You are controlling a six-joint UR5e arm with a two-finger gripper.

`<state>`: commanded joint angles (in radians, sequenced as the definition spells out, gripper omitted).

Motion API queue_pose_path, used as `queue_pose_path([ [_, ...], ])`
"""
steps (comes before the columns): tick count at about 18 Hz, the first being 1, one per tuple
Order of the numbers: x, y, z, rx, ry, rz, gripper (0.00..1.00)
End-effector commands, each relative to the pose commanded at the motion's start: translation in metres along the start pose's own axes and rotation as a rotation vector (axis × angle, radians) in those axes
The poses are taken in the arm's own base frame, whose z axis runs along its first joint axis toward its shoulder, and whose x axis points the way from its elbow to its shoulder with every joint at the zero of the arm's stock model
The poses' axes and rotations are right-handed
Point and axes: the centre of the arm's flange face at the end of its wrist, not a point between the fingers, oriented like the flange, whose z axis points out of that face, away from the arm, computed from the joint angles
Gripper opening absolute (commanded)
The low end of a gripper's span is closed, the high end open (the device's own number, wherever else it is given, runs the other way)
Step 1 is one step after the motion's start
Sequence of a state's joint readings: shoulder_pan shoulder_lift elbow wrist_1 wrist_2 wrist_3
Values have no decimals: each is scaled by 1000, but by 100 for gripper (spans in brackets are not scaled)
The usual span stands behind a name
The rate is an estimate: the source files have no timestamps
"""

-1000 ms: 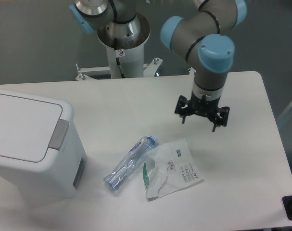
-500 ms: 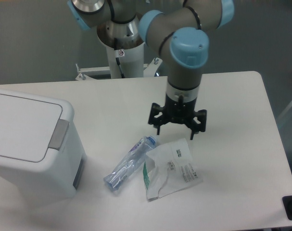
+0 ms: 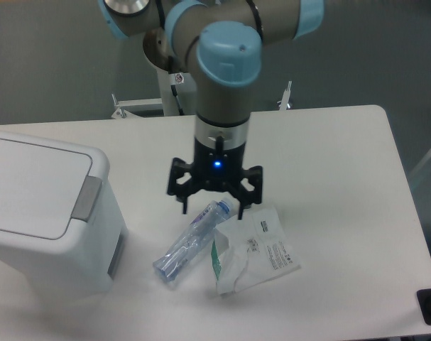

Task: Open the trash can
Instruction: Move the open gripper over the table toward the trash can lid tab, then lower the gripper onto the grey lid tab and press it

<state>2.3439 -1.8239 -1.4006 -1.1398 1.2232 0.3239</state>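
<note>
One gripper [image 3: 214, 207] with fingers spread apart above clear bottle [image 3: 193, 240], holding nothing, trash can [image 3: 45, 213] lid shut, well left, white bag [image 3: 254, 250] beside bottle.

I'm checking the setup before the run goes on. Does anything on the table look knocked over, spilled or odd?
The clear bottle lies on its side, and a crumpled white bag lies against it. No spill shows. The trash can stands upright, lid shut. The pincer hangs open over the bottle's cap end, away from the can.
</note>
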Motion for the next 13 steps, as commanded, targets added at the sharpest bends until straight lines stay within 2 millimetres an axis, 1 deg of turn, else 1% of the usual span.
queue_pose_path([
  [2,4,-1,-2,16,31,-44,100],
  [5,12,0,-4,21,45,-59,100],
  [7,17,6,4,40,133,-67,100],
  [8,19,8,4,59,179,-74,100],
  [10,31,11,-6,72,197,-65,100],
  [13,37,24,-12,72,196,-58,100],
])
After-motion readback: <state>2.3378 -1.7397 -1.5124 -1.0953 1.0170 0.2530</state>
